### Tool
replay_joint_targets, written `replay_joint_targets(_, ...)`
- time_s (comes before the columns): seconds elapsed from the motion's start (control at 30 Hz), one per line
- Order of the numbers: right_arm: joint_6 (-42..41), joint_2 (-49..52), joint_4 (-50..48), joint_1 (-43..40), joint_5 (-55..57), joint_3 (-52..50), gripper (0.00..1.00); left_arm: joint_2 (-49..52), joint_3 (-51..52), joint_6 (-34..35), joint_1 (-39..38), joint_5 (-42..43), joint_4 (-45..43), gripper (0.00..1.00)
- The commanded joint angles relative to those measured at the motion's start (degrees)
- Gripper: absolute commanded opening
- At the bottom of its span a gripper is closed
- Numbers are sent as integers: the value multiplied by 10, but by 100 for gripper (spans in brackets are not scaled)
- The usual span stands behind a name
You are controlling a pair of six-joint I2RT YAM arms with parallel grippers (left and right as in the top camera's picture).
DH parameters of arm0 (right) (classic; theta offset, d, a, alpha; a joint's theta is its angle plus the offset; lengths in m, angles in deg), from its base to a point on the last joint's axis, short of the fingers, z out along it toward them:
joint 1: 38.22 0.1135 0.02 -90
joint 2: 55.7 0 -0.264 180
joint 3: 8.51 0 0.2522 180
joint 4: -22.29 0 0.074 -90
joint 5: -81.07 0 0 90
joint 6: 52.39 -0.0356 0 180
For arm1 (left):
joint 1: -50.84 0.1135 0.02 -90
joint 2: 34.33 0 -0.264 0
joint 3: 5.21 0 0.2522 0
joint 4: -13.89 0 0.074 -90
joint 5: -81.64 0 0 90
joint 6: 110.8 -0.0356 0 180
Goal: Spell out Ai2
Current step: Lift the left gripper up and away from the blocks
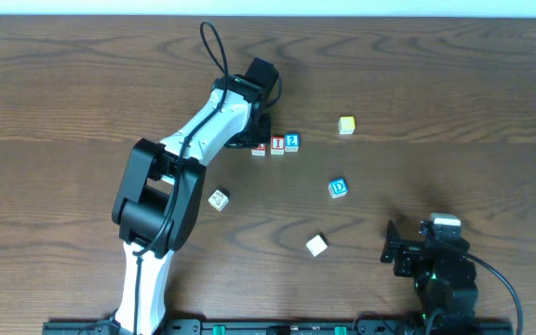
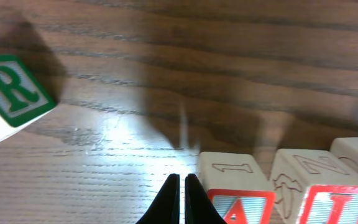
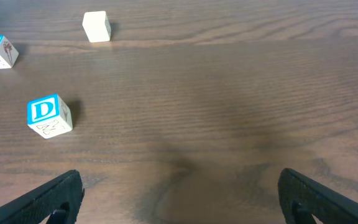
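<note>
Wooden table (image 1: 454,84) carries three lettered blocks in a row near its middle: A block (image 2: 238,202), I block (image 1: 275,144) and 2 block (image 1: 291,142), set side by side in that order. The row reads left to right in the overhead view.

Left gripper (image 2: 182,190) stands low at the A end of the row. Its fingers are pressed together with nothing between them, and the tips are just beside the A block; contact cannot be confirmed.

Right gripper (image 1: 400,249) is well apart from the row, near the table's front edge. Its fingers (image 3: 55,199) are spread wide and hold nothing.

Loose items noted:
- D block (image 1: 339,188)
- yellow block (image 1: 346,125)
- white block (image 1: 316,245)
- green R block (image 2: 11,93)
</note>
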Motion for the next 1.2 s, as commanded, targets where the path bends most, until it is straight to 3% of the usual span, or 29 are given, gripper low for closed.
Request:
replay_joint_targets(0.0,3,-3,1,-5,-2,-2,99,-2,-13,1,-3,16,-2,6)
replay_joint_targets(0.97,3,-3,1,-5,-2,-2,99,-3,-14,1,7,-12,-22,6)
replay_joint_targets(1.17,3,-3,1,-5,-2,-2,99,-41,-61,-57,38,-30,-3,6)
